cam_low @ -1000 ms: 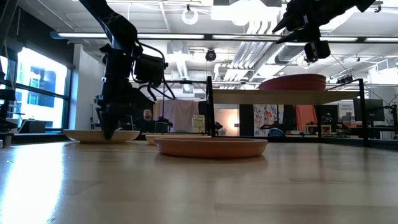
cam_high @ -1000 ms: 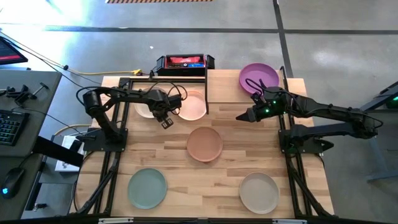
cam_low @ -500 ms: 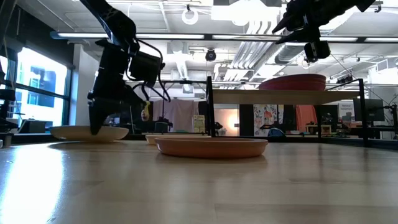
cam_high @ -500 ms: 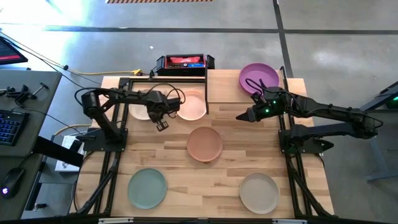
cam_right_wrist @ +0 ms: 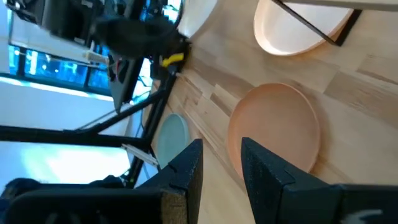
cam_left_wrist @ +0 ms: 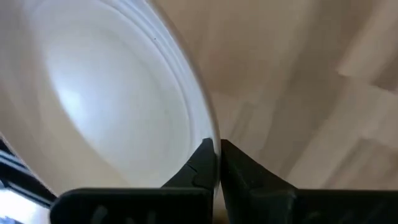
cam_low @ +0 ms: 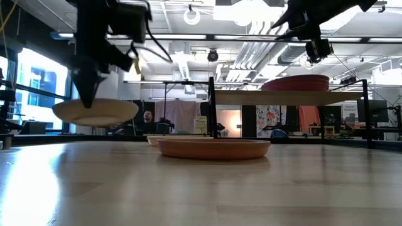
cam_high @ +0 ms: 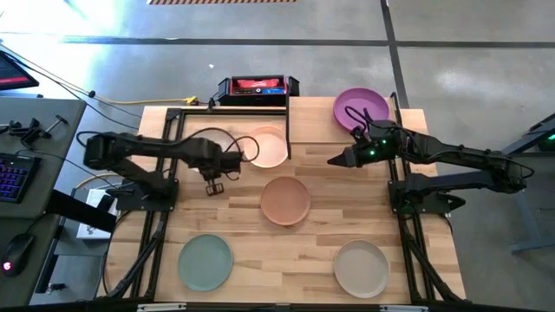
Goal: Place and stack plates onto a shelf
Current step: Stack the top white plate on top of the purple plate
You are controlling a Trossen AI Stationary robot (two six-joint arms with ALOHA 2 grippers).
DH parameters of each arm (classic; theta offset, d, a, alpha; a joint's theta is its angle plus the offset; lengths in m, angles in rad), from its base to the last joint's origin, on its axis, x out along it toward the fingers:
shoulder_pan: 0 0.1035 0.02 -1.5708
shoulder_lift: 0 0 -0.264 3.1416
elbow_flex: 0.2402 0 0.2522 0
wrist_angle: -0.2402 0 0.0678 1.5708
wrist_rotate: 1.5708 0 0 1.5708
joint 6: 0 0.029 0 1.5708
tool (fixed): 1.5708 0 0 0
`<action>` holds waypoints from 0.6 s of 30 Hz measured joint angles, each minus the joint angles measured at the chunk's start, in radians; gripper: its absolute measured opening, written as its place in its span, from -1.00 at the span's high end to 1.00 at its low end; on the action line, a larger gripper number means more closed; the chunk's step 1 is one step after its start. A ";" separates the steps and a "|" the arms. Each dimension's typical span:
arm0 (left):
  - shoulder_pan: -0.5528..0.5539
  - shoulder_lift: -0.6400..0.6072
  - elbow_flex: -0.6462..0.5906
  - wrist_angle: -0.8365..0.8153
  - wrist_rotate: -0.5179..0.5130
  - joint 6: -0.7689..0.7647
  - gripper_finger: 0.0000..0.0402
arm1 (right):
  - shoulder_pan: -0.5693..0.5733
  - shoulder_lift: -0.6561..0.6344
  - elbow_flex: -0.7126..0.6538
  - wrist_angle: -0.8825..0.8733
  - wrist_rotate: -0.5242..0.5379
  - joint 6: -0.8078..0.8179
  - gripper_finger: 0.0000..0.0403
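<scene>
My left gripper [cam_high: 214, 185] is shut on the cream plate [cam_low: 94, 112], which hangs clear above the table's left side. The pale pink plate [cam_high: 267, 147] lies on the table beside it. The tan plate [cam_high: 285, 199] lies mid-table, the mint green plate [cam_high: 205, 262] near left, and the beige-grey plate [cam_high: 362, 268] near right. The purple plate [cam_high: 361, 106] rests on the shelf [cam_low: 289, 97] at the far right. My right gripper [cam_high: 332, 161] is open and empty, held high beside the shelf. My left gripper pinches the cream plate's rim [cam_left_wrist: 210, 134] between its two fingers, one on the plate's inner side and one on its outer side. The fingers come from above, pointing down [cam_low: 85, 94]. The plate is lifted clear of the table, nearly level, below the fingertips.
A black and red box [cam_high: 257, 87] sits at the table's far edge. Thin black shelf legs [cam_low: 212, 107] stand mid-table at the back. A desk with a keyboard [cam_high: 13, 173] is left of the table. A person [cam_low: 147, 117] shows far behind.
My left gripper has gone up and toward the table's left and near edges, after closing on the cream plate. The plate, which lay on the table, is now lifted clear and has moved left with the gripper.
</scene>
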 joint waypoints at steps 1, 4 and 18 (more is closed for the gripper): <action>-0.024 -0.019 0.000 -0.004 -0.001 0.021 0.99 | 0.000 0.000 0.000 0.005 0.005 0.006 0.55; -0.091 -0.069 0.000 -0.019 -0.001 0.096 0.99 | 0.004 0.001 0.000 0.014 0.006 0.007 0.55; -0.356 -0.106 0.170 -0.075 -0.085 0.327 1.00 | 0.188 0.110 0.001 0.293 0.089 0.112 0.55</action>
